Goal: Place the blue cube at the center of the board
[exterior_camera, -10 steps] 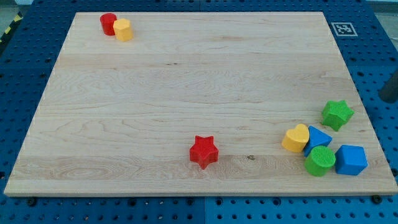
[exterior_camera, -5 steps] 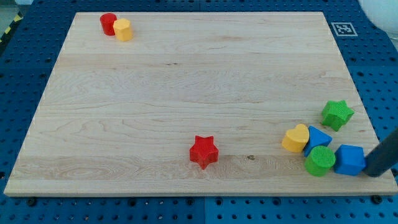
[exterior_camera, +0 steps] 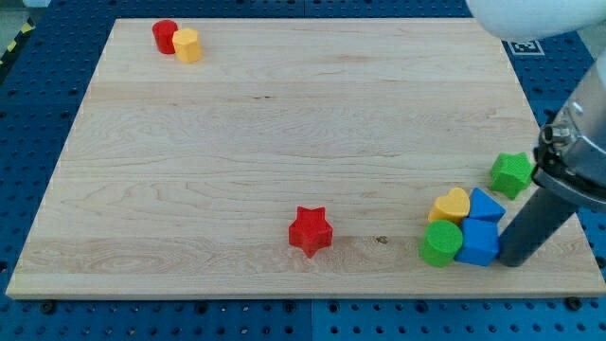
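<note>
Blue cube (exterior_camera: 479, 243) square-on, no long axis, my tip (exterior_camera: 512, 261) touching its right, no gripper.

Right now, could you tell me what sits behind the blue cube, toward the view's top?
Directly behind the blue cube sits another blue block, its lower part covered by the cube, but its triangular shape is clear. My tip is against the cube's right side.

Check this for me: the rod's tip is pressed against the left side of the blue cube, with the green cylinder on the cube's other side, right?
Not quite. The camera view shows my tip against the right side of the blue cube, not the left. The green cylinder does sit on the cube's other side, to the view's left.
</note>
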Controlling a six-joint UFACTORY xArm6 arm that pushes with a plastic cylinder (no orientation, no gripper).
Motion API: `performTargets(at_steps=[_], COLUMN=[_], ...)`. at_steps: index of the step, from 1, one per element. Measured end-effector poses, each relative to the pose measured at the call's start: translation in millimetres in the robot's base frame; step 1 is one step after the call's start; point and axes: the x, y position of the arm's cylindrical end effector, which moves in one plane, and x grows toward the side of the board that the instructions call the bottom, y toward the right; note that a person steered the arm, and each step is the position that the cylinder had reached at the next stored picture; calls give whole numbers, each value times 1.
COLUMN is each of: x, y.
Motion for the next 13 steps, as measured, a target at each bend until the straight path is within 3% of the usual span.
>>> performTargets(at_steps=[4, 5, 6, 9, 12, 13], x=[-25, -68, -81, -12, -8, -23], y=[-115, -146, -160, -147, -193, -193])
